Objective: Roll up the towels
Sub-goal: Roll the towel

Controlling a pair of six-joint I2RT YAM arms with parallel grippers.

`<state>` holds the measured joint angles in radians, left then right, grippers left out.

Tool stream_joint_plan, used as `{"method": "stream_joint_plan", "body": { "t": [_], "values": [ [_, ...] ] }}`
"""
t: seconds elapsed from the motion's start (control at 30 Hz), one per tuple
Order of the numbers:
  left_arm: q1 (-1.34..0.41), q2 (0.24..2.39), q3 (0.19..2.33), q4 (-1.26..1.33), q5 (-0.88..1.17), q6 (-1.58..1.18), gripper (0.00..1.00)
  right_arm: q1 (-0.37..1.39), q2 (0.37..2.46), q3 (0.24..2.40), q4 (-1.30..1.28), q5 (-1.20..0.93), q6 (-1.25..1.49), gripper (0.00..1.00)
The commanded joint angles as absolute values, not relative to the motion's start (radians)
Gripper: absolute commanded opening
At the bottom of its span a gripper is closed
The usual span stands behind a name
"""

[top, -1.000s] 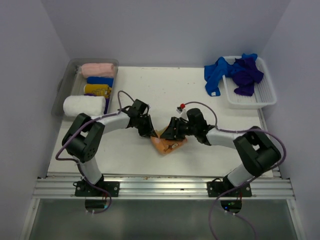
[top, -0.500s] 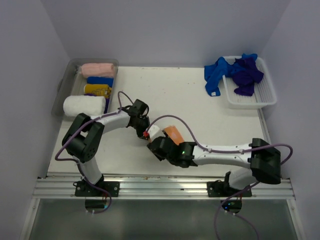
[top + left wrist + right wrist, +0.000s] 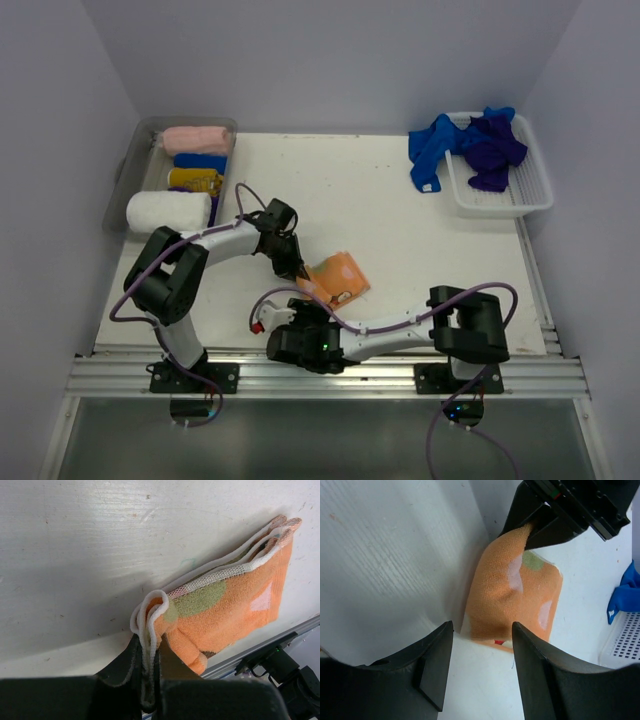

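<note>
Peach-orange towel lies folded into a flat wad on the table, slightly toward 6 o'clock from centre in the top view. Left gripper is clamped on the wad's 9 o'clock corner; the left wrist view shows the jaws pinched tight on the stacked, white-edged layers. Right gripper sits at 6 o'clock of the wad near the table's front edge, jaws spread wide, nothing between them, the cloth lying just beyond the fingertips. White basket stands at the 2 o'clock corner: royal blue towel drapes over its 9 o'clock rim, dark purple towel is heaped inside. Clear bin at 10 o'clock holds pink, blue, yellow and white rolls.
</note>
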<state>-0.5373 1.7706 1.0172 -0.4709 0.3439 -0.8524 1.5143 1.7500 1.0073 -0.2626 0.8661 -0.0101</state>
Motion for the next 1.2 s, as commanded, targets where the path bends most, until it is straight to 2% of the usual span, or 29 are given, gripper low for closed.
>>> {"method": "stream_joint_plan", "body": {
  "t": [0.0, 0.17, 0.27, 0.33, 0.37, 0.43, 0.47, 0.57, 0.67, 0.7, 0.8, 0.9, 1.17],
  "values": [
    [-0.54, 1.747, 1.029, -0.523, 0.318, -0.856, 0.0, 1.517, 1.801, 1.054, -0.213, 0.936, -0.054, 0.55],
    [-0.541, 1.741, 1.031, -0.523, 0.324, -0.857, 0.0, 1.511, 1.913, 1.055, -0.219, 0.948, -0.009, 0.61],
    [-0.54, 1.735, 1.029, -0.525, 0.325, -0.857, 0.0, 1.49, 1.959, 1.063, -0.242, 0.956, 0.07, 0.6],
    [-0.541, 1.726, 1.025, -0.523, 0.324, -0.859, 0.0, 1.465, 1.965, 1.066, -0.262, 0.965, 0.106, 0.55],
    [-0.541, 1.723, 1.023, -0.522, 0.325, -0.859, 0.0, 1.457, 1.956, 1.06, -0.265, 0.968, 0.132, 0.43],
    [-0.54, 1.714, 1.02, -0.515, 0.331, -0.861, 0.0, 1.431, 1.934, 1.055, -0.261, 0.962, 0.155, 0.28],
    [-0.54, 1.709, 1.016, -0.512, 0.333, -0.861, 0.0, 1.422, 1.919, 1.045, -0.256, 0.954, 0.17, 0.15],
    [-0.538, 1.686, 1.008, -0.496, 0.344, -0.861, 0.01, 1.384, 1.85, 1.01, -0.223, 0.888, 0.181, 0.0],
    [-0.537, 1.654, 1.005, -0.473, 0.359, -0.865, 0.25, 1.344, 1.761, 0.953, -0.164, 0.748, 0.195, 0.0],
    [-0.534, 1.643, 1.0, -0.465, 0.365, -0.865, 0.45, 1.321, 1.734, 0.937, -0.146, 0.703, 0.198, 0.0],
    [-0.511, 1.591, 0.982, -0.436, 0.376, -0.871, 0.66, 1.273, 1.648, 0.882, -0.097, 0.548, 0.239, 0.0],
    [-0.482, 1.54, 0.974, -0.422, 0.374, -0.865, 0.73, 1.211, 1.582, 0.83, -0.057, 0.392, 0.287, 0.0],
    [-0.471, 1.509, 0.911, -0.318, 0.414, -0.854, 0.74, 1.023, 1.485, 0.704, 0.061, 0.019, 0.426, 0.0]
  ]
}}
